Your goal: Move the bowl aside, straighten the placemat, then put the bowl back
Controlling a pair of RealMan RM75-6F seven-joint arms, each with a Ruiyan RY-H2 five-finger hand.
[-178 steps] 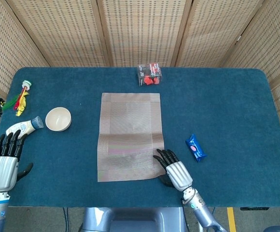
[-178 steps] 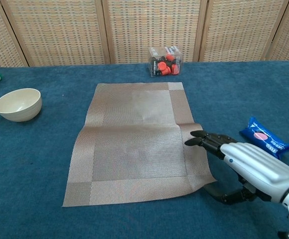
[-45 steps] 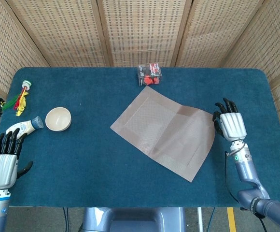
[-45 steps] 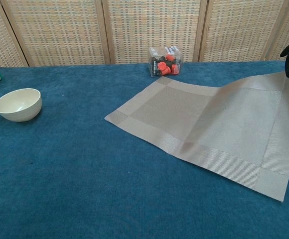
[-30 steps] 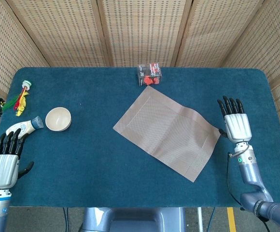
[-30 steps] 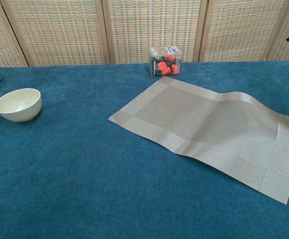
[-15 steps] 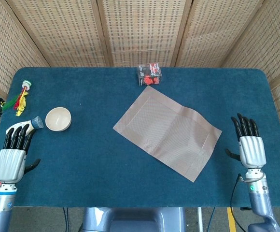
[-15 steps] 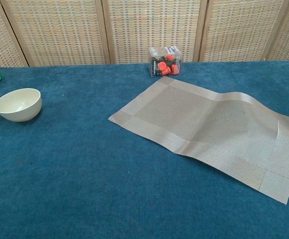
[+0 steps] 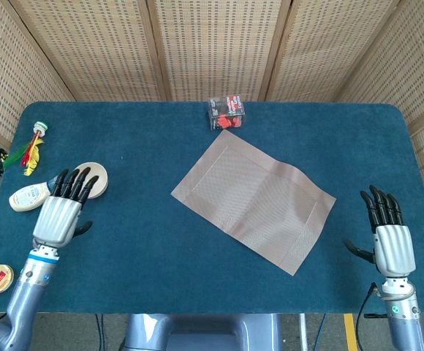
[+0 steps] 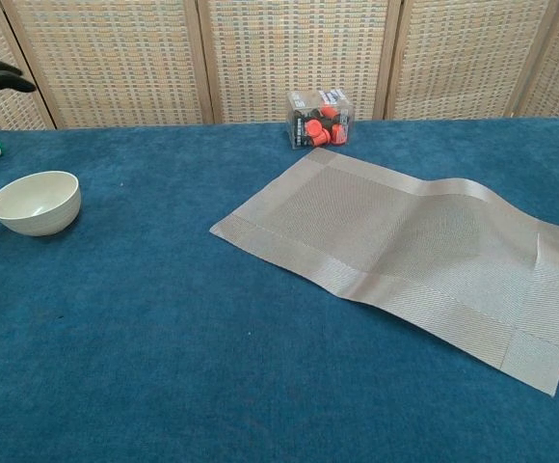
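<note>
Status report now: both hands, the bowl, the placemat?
Left hand open above bowl, not gripping. Right hand open, clear of placemat. Placemat lies skewed, slightly rippled. Nothing between bowl and placemat.

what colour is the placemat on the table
Tan-beige woven placemat, with a lighter border band; clearest in the chest view.

Skewed placemat [image 9: 254, 210]; cream bowl [image 10: 36, 203] (far left)

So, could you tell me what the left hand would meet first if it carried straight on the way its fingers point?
Most likely the woven screen: the left hand points up-table, nearly level, and is high enough to pass over the bowl.
</note>
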